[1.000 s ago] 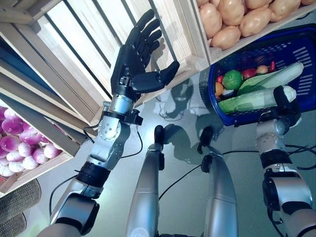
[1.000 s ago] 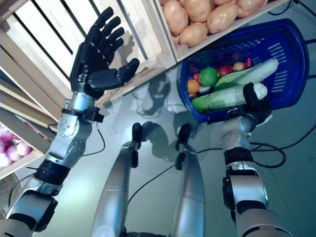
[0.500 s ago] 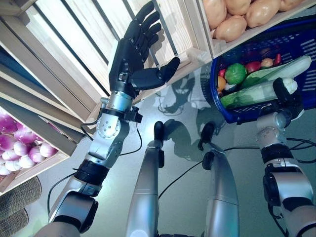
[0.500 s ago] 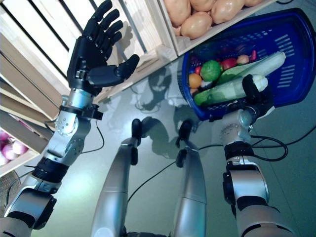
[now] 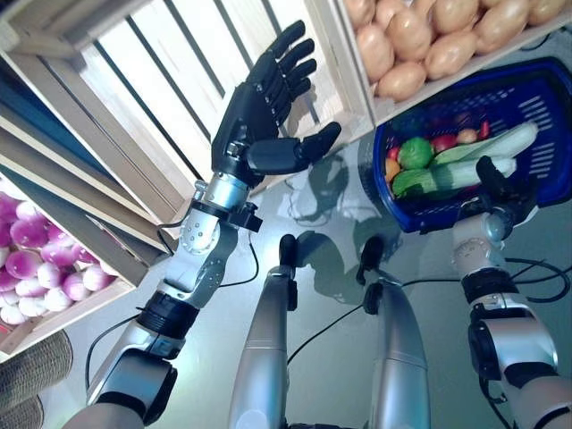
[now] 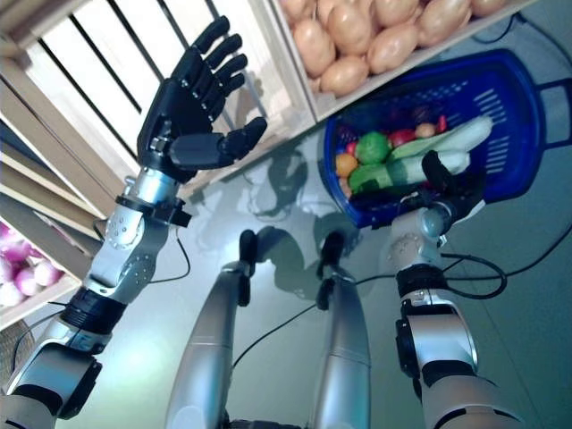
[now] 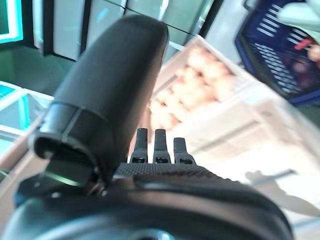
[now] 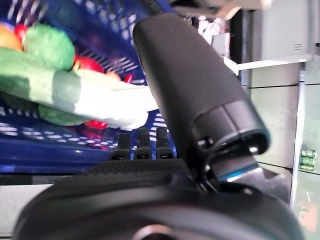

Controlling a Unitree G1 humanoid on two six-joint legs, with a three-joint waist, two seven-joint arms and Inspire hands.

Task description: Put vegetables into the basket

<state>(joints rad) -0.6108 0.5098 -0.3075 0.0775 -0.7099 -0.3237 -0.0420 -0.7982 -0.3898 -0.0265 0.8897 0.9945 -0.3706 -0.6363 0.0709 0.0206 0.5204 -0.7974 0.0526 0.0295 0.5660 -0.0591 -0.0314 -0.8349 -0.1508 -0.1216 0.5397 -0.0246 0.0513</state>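
Observation:
The blue plastic basket (image 5: 536,98) stands on the floor at the right, under the wooden stand. In it lie two long green-and-white vegetables (image 5: 465,170), a round green one (image 5: 415,153), an orange one (image 5: 392,169) and small red ones (image 5: 443,142). My left hand (image 5: 259,116) is raised in front of the stand's slatted crate (image 5: 170,71), fingers straight and thumb spread, holding nothing. My right hand (image 5: 499,188) is at the basket's near rim, fingers straight, open; its wrist view shows the long vegetables (image 8: 75,95) past the fingers.
The wooden stand (image 5: 340,54) rises at the back with crates of round tan vegetables above the basket and purple-and-white ones (image 5: 40,259) at the lower left. Grey floor (image 5: 331,206) lies between the stand and me.
The camera has barely shifted, so the whole scene sits much as before. My left hand stays raised and open before the crate. My right hand stays at the basket's rim.

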